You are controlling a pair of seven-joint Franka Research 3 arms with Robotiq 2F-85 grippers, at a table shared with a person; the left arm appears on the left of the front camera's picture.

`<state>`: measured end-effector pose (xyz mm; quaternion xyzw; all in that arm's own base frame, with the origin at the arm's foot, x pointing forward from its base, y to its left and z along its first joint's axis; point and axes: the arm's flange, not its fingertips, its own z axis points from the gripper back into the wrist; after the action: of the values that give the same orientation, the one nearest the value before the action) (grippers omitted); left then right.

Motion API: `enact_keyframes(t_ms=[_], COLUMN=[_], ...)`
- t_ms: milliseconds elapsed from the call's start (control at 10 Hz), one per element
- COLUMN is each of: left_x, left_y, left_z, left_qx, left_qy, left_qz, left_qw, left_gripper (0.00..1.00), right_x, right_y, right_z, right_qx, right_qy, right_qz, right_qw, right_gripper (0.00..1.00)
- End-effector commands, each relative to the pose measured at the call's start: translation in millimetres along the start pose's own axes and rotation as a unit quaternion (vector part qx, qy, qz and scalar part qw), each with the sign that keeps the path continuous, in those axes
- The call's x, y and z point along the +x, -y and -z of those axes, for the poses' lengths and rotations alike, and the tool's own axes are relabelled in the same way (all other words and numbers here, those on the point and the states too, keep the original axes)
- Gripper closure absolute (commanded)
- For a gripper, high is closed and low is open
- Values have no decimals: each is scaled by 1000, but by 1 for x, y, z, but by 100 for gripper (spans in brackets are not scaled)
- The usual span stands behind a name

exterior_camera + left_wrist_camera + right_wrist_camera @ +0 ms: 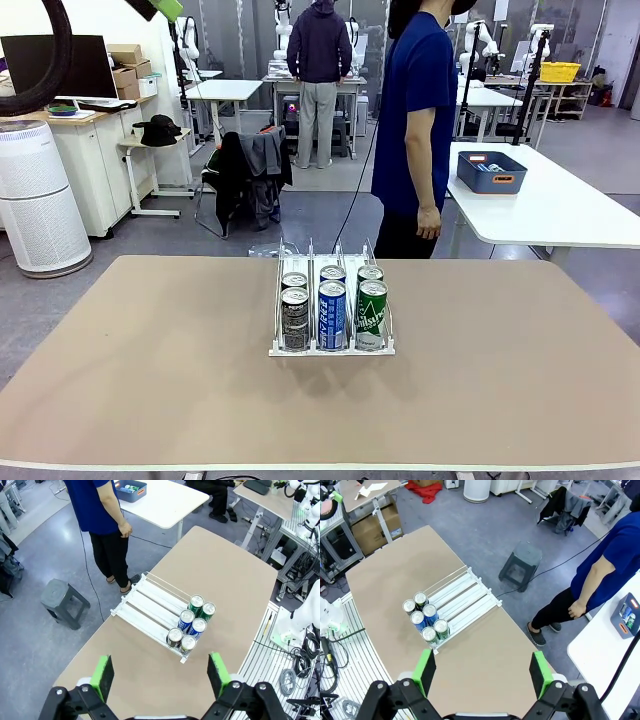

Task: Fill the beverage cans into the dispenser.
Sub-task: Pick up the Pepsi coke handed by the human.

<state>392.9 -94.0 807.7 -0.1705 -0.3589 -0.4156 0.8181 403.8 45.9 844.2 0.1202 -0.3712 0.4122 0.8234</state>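
Tan table (150, 360), beverage cans (332, 312) in dispenser (142, 605) well below left end effector (160, 662), right end effector (481, 662), both spread wide.

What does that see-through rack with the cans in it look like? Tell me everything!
The dispenser is a low rack of clear plastic on a white base, with thin upright dividers that make three lanes. It sits on the tan table, near the middle. Six cans stand upright in it, two per lane, bunched at the end nearest the robot: dark, blue and green. The far part of each lane is bare. Nothing else touches it.
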Motion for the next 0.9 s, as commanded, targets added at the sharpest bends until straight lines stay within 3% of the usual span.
enact_keyframes(t_ms=[0, 800], left_x=[2, 0], left_y=[0, 1], left_z=[0, 0], left_qx=[-22, -2], left_qy=[12, 1], left_qz=[-1, 0], left_qw=[1000, 1000], left_gripper=[0, 0], right_x=[-5, 0], right_y=[-7, 0], right_z=[5, 0], right_qx=[-19, 0], right_qy=[-6, 0], right_qz=[12, 0], right_qw=[1000, 1000], right_gripper=[0, 0])
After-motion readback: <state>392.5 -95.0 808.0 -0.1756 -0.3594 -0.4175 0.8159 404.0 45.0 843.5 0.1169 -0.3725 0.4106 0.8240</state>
